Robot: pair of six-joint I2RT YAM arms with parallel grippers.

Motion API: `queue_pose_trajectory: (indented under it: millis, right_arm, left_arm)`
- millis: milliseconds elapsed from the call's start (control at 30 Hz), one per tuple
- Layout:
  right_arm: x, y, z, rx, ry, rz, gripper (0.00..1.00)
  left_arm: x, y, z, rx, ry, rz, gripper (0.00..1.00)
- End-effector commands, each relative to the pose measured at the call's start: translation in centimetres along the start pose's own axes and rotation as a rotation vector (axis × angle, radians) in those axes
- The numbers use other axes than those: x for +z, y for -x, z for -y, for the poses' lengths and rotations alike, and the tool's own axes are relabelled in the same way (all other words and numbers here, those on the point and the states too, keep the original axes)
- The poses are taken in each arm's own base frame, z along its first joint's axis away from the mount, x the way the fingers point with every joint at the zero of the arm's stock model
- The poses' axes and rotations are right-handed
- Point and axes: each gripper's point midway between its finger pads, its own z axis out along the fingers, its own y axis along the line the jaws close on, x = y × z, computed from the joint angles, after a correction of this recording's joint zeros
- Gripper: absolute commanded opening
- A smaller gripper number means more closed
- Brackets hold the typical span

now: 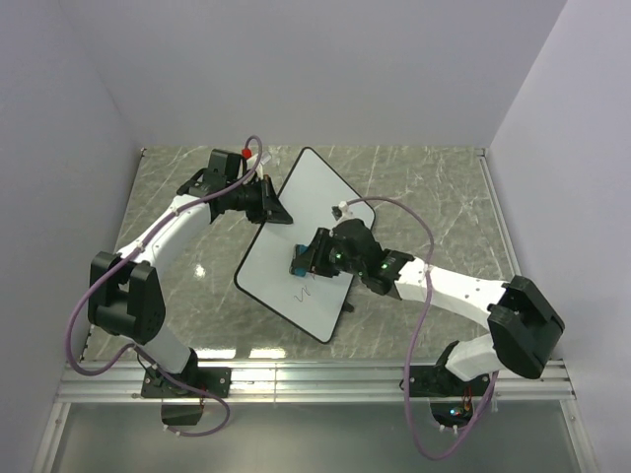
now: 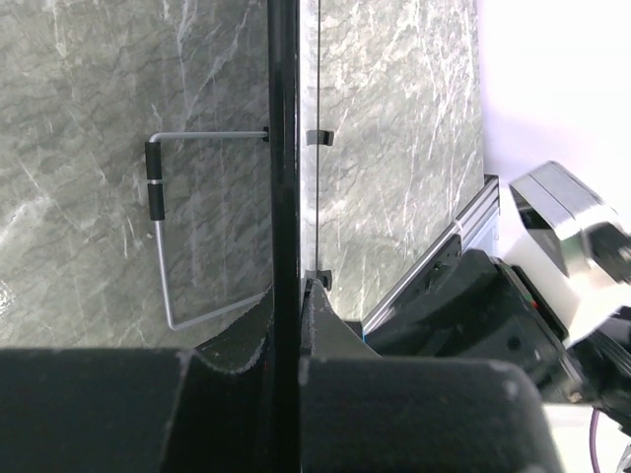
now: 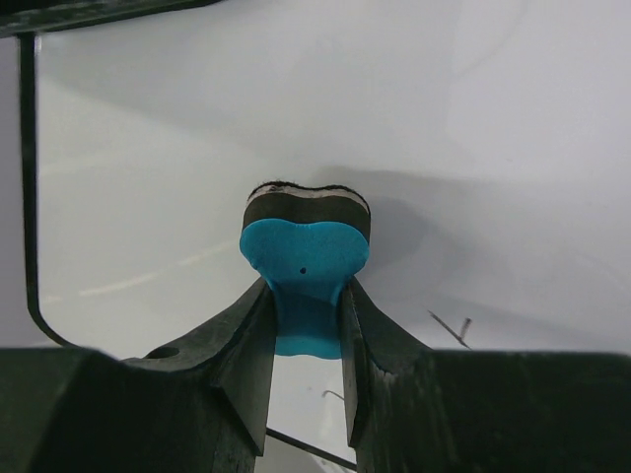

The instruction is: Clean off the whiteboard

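Observation:
The whiteboard (image 1: 317,192) is held tilted above the marble table, white with a thin black rim. Faint dark handwriting (image 1: 304,295) remains near its lower corner. My left gripper (image 1: 275,210) is shut on the board's upper left edge; in the left wrist view the jaws pinch the black rim (image 2: 284,148), seen edge-on, at the left gripper (image 2: 291,320). My right gripper (image 1: 301,260) is over the board's middle, shut on a blue-and-black eraser (image 3: 306,251). The eraser's dark felt face presses against the white surface (image 3: 463,118). Small dark strokes (image 3: 449,327) show beside the right gripper (image 3: 307,320).
A bent wire stand with a black sleeve (image 2: 155,187) sticks out from the board's underside. An aluminium rail (image 1: 315,379) runs along the near table edge, and white walls close in the sides and back. The right arm's body (image 2: 552,286) stands to the right of the board.

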Motion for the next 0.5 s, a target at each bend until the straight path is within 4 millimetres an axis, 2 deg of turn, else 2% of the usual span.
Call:
queue_pose_trajectory:
  millis: [0,67,267,367,467]
  right_arm:
    - [1.1,-2.4,6.8,0.077,-0.183,-0.015,0.00]
    - [1.0,-2.9,9.0,0.097,-0.249,-0.015,0.00]
    - [0.7,-4.3,13.7,0.085,-0.400,-0.015,0.00]
    - [0.4,-4.9,15.5,0.088,-0.468,-0.012,0.00]
    - [-0.4,-5.5,16.5,0.084,-0.516,-0.015,0.00]
  left_arm:
    - [3.2,0.0,-1.4,0.159,0.099,0.029,0.00]
    - [3.1,0.0,-1.3,0.160,0.098,0.030,0.00]
    - [3.1,0.1,-1.1,0.162,0.092,0.028,0.00]
    - [2.9,0.2,-1.1,0.166,0.101,0.031,0.00]
    - [2.9,0.2,-1.1,0.170,0.103,0.033,0.00]
